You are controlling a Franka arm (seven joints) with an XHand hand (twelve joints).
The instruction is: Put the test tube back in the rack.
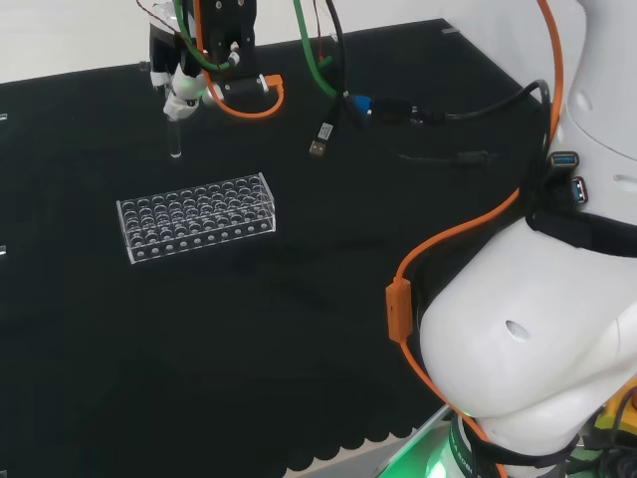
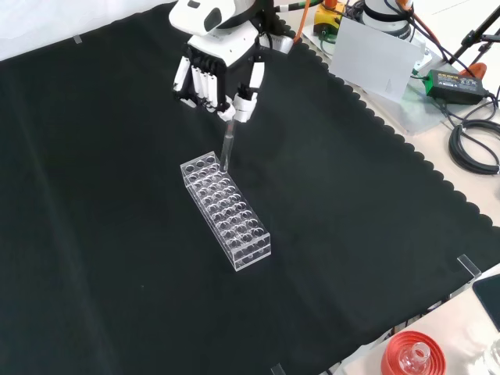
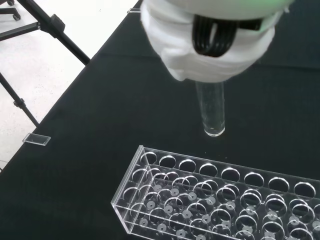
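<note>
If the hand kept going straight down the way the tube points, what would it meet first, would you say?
Probably the rack. The test tube hangs upright from the hand, its tip above the rack's end rows, though depth leaves unclear whether it lines up with a hole or just outside the rim.

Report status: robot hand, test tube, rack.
Robot hand shut on test tube, tube upright, above the bench. Clear rack on the cloth, tube not yet in a hole. Nothing in the way.

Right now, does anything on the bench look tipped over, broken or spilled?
Nothing stands out. The rack sits flat on the black cloth, with no breakage visible. The hand holds the test tube about upright, its lower end above the rack and not yet in a hole. No spill shows.
</note>
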